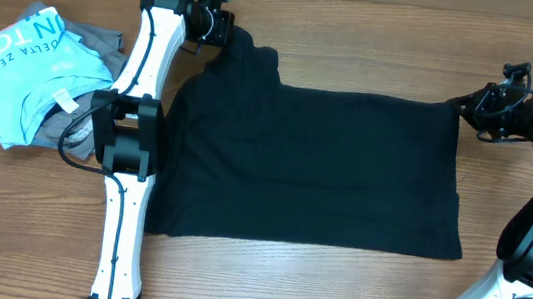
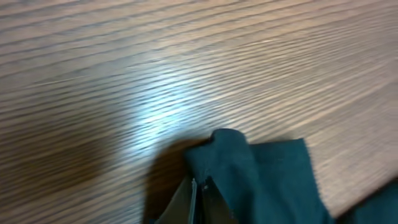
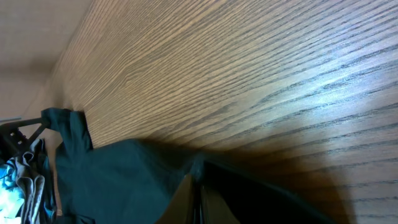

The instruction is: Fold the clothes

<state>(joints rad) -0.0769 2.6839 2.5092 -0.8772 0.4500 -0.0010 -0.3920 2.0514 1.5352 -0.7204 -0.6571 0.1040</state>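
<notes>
The black T-shirt [image 1: 315, 165] lies spread flat across the middle of the wooden table. My left gripper [image 1: 227, 32] is at the shirt's far left corner, shut on a raised flap of the fabric. In the left wrist view its fingertips [image 2: 200, 184] pinch the edge of the dark cloth [image 2: 267, 180]. My right gripper [image 1: 464, 108] is at the far right corner, shut on the fabric there. The right wrist view shows the gripper [image 3: 198, 177] pressed together on the shirt [image 3: 118, 180], lifted slightly off the wood.
A pile with a light blue shirt with white lettering [image 1: 24, 67] on grey garments [image 1: 108, 41] lies at the left, just beyond the left arm [image 1: 132, 134]. Bare wooden tabletop [image 1: 360, 39] runs behind the shirt and along the front edge.
</notes>
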